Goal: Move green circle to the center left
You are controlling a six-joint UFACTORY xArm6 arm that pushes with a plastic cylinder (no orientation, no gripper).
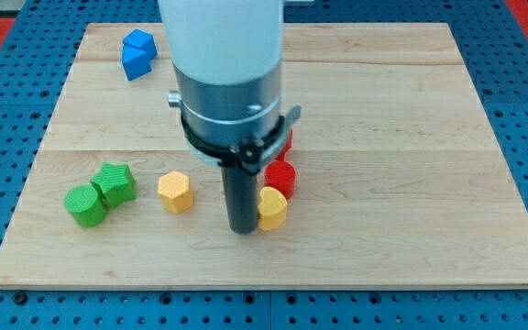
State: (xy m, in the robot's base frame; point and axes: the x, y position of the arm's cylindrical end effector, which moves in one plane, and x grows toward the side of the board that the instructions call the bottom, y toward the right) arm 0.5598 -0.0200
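The green circle (84, 204) lies near the board's lower left, touching a green star-shaped block (115, 183) just up and right of it. My tip (242, 229) rests on the board in the lower middle, well to the right of the green circle. It stands between a yellow hexagon (176, 192) on its left and a yellow block (272, 209) touching it on its right.
A red block (280, 176) sits just above the yellow block, and another red block (287, 142) shows partly behind the arm. A blue block (138, 54) lies at the top left. The wooden board (411, 137) sits on a blue pegboard.
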